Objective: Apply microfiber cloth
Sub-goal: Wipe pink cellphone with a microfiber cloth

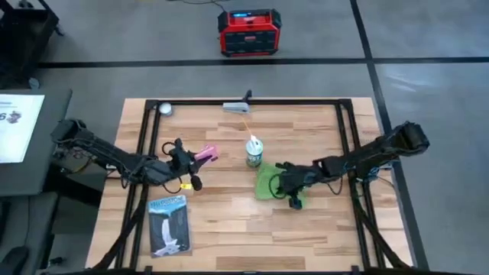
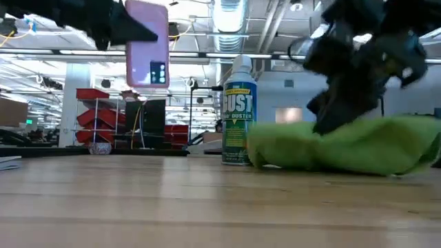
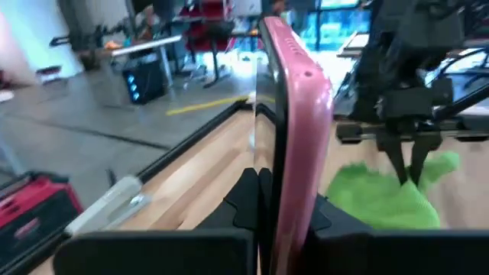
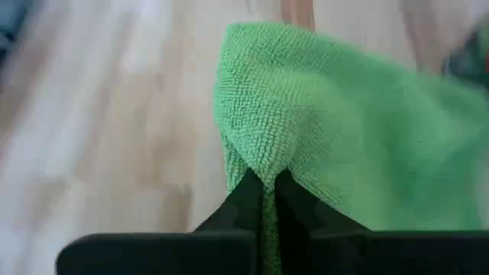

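Note:
The pink phone (image 1: 206, 153) hangs above the table's left half, standing on edge, with my left gripper (image 1: 191, 158) shut on it. In the low view the phone (image 2: 147, 53) is well clear of the wood. The green microfiber cloth (image 1: 267, 183) lies rumpled right of centre, beside a duster can (image 1: 254, 151). My right gripper (image 1: 285, 181) is shut on the cloth. The left wrist view shows the phone (image 3: 294, 114) edge-on, with the right gripper (image 3: 409, 164) on the cloth beyond it. My left gripper pinches the phone's two flat faces (image 3: 284, 200) between its fingers, at the end nearest the table's left edge. The fingers come level from the left. The phone is lifted clear, its faces upright. My right gripper pinches a raised fold of the cloth (image 4: 263, 177) between its two fingertips. The fingers slant down from the table's right side. The fold peaks at the fingers, and the rest of the cloth (image 2: 358, 151) lies slack on the table.
A blue-grey booklet (image 1: 168, 224) lies near the front left. A grey tool (image 1: 237, 105) and a small ball (image 1: 165, 108) sit at the far edge. A black frame (image 1: 345, 145) runs around the work area. A red device (image 1: 248, 32) stands on the floor beyond.

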`<state>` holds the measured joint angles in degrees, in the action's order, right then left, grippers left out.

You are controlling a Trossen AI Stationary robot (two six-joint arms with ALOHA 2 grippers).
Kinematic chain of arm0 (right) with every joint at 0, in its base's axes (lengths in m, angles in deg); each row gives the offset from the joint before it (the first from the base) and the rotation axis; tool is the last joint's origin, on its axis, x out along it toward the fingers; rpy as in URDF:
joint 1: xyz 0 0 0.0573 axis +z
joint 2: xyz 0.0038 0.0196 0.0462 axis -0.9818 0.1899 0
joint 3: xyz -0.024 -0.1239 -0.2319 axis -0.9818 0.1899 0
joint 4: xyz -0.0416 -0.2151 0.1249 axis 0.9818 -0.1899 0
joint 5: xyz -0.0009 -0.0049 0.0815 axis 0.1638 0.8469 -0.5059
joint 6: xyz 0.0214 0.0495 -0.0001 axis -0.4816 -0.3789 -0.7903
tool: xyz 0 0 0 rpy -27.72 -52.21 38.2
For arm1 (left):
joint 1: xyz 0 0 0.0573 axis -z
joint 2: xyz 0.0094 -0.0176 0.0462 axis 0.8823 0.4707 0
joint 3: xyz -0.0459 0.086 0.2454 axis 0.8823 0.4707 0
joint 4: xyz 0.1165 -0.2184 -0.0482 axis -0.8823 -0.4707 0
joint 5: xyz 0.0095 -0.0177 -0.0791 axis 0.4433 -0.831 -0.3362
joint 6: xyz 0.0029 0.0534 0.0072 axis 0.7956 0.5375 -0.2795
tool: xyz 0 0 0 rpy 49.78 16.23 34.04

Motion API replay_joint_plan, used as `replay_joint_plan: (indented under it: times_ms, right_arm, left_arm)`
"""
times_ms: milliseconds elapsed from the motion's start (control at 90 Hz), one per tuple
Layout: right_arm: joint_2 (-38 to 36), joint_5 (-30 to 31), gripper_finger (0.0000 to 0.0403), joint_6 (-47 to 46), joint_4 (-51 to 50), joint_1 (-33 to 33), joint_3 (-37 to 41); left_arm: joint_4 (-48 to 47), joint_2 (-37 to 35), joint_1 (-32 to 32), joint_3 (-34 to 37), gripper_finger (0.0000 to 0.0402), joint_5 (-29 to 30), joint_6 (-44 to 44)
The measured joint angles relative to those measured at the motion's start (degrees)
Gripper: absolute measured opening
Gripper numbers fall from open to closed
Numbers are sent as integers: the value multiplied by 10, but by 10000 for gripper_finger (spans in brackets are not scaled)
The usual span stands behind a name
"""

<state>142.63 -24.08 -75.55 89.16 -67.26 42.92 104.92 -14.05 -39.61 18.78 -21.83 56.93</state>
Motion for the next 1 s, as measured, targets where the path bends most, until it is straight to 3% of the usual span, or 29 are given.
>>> replay_joint_plan:
  times_ms: [144, 322, 567, 1000]
  right_arm:
    - [-8, 7, 0, 9, 41, 1, -10]
    - [7, 22, 0, 83, 43, -2, -84]
    - [55, 55, 0, 169, 45, -44, -184]
    - [177, 32, 0, 255, 67, -101, -358]
  left_arm:
    - [6, 0, 0, -5, 2, 0, 5]
    - [8, 3, 0, -18, 2, -1, 22]
    - [17, 5, 0, -24, 2, -12, 27]
    - [69, 12, 0, -24, 2, -41, 53]
